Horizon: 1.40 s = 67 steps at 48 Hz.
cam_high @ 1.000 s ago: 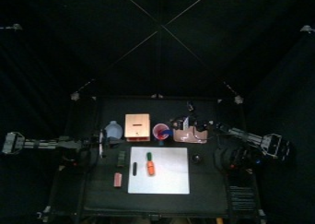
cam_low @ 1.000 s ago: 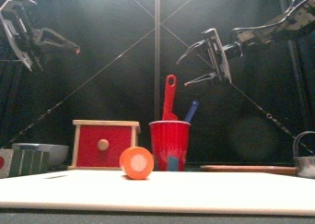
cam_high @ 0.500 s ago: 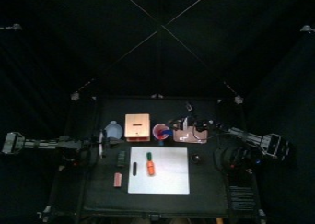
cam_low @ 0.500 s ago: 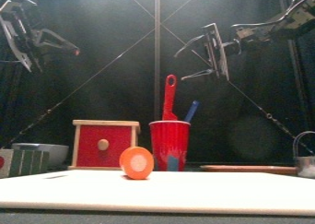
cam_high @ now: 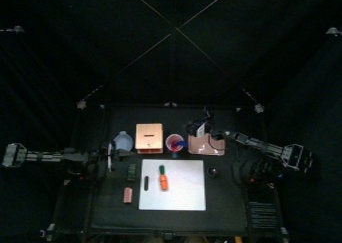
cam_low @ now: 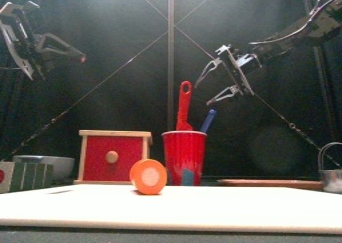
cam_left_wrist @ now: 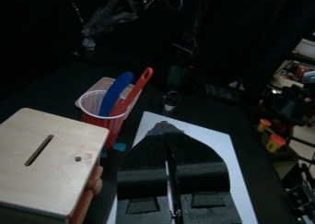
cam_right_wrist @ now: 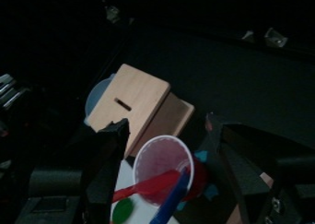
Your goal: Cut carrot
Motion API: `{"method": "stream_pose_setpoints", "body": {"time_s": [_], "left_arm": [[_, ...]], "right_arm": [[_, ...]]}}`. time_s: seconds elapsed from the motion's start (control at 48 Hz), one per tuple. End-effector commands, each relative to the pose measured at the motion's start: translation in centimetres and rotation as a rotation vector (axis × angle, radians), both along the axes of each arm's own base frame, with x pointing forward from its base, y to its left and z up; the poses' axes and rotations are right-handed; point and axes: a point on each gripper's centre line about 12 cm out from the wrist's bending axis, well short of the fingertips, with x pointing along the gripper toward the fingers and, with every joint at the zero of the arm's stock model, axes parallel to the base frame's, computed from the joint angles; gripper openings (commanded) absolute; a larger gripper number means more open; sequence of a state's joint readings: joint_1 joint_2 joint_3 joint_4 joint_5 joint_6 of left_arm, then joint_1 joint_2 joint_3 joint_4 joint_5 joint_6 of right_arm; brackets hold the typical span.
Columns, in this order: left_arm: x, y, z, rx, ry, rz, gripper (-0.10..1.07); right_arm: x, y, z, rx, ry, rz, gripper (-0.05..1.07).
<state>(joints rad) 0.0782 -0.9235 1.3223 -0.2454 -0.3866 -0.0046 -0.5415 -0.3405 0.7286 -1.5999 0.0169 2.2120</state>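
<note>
Curtains of black cloth (cam_high: 80, 47) hang all around the small black table (cam_high: 227, 192). On the table lies the flat white rectangular cutting board (cam_high: 187, 190), the biggest thing there. The two black arms come next. The left gripper (cam_low: 76, 55) hangs high at the left side, away from the things, and its two jaws are pressed together with nothing between them. The right gripper (cam_low: 225, 79) hangs high to the right of the red cup, and its jaws are spread wide with nothing in them. Behind the board stands a light wooden box with a slot in its top (cam_high: 150, 138), and its front is red with a round knob (cam_low: 112, 156) in the front view. Beside the box stands a red plastic cup (cam_low: 185, 157) with a red tool (cam_low: 183, 104) and a blue tool (cam_low: 206, 120) sticking up out of it. A clear little tub (cam_high: 123, 142) sits on the other side of the box. The small orange-red carrot with a green tip (cam_high: 160, 176) lies on the left part of the white board, away from both grippers. A pale pink little bar (cam_high: 128, 194) lies on the table just left of the board.
</note>
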Motion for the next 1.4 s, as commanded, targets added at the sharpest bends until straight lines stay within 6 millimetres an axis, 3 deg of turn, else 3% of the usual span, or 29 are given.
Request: {"method": "stream_pose_setpoints", "body": {"time_s": [0.0, 0.271, 0.542, 0.792, 1.375], "left_arm": [[0.2, 0.1, 0.4, 0.003, -0.009, 0.004, -0.01], [0.2, 0.1, 0.4, 0.001, -0.009, 0.004, -0.01], [0.2, 0.1, 0.4, -0.002, -0.009, 0.003, -0.01], [0.1, 0.1, 0.2, -0.003, -0.006, 0.005, -0.01], [0.0, 0.1, -0.1, -0.005, 0.001, 0.007, -0.01]], "right_arm": [[-0.3, -0.5, 0.6, -0.031, -0.003, -0.039, 0.97], [-0.5, -0.5, -0.9, 0.043, 0.002, -0.075, 0.98], [-0.5, -1.2, -1.1, 0.065, -0.004, -0.112, 0.97], [-0.1, -0.4, -2.3, 0.179, -0.035, -0.078, 0.97], [-2.6, -1.3, -5.9, 0.27, 0.023, -0.232, 0.97]]}}
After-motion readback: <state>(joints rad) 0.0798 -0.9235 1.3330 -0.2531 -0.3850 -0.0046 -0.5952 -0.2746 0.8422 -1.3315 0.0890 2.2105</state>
